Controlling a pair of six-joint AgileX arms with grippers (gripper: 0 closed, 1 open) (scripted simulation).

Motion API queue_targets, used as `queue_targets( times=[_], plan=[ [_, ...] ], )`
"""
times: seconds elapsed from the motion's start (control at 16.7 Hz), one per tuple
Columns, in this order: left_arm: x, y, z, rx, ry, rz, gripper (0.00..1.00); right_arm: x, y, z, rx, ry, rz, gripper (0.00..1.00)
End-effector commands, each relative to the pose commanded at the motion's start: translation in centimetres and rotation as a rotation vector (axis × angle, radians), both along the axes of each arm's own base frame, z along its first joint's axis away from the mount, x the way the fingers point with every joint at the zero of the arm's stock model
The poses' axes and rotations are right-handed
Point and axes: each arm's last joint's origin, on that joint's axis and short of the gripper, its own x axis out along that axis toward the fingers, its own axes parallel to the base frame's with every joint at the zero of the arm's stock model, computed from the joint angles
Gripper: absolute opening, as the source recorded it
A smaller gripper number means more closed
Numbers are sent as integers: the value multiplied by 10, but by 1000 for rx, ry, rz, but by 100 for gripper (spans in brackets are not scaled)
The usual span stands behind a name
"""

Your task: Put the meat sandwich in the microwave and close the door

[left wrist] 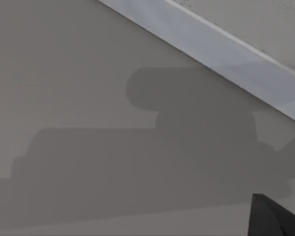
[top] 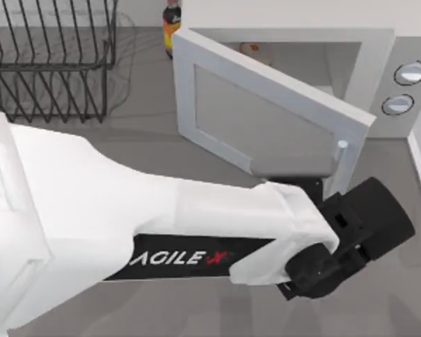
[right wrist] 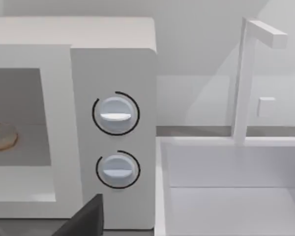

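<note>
The meat sandwich [top: 251,49] lies inside the microwave [top: 379,42] on the cavity floor, a pale tan bun with an orange patch; the right wrist view shows the sandwich [right wrist: 0,136] deep in the cavity beside the microwave's grey panel [right wrist: 115,73]. The door [top: 266,119] stands partly swung out, hinged at the left, its bar handle [top: 342,145] at the free edge. My left gripper [top: 351,235] is a black block at the end of the long white arm, just in front of the door's free edge and below the handle.
A black wire rack [top: 52,63] stands at the back left, with a bottle [top: 170,21] behind the door's hinge side. Right of the microwave is a white sink [right wrist: 231,187] with a faucet [right wrist: 243,78]. The left wrist view faces bare grey table [left wrist: 88,98].
</note>
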Motion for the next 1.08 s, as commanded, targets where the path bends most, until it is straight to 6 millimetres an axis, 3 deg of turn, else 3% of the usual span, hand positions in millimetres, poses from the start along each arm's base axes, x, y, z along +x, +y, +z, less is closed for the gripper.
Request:
queue_targets(
  times=[0.18, 0.36, 0.84, 0.96, 1.08],
  plan=[
    [1, -36, 6, -22, -8, 0, 0, 0, 0, 0, 0, 0, 0, 100],
    [-1, -58, 4, -18, -4, 0, 0, 0, 0, 0, 0, 0, 0, 100],
    [4, -64, 2, -13, 2, -4, 0, 0, 0, 0, 0, 0, 0, 100],
    [20, -68, -2, -5, 12, -15, 0, 0, 0, 0, 0, 0, 0, 100],
    [49, -68, -8, -1, 19, -8, 0, 0, 0, 0, 0, 0, 0, 100]
  ],
)
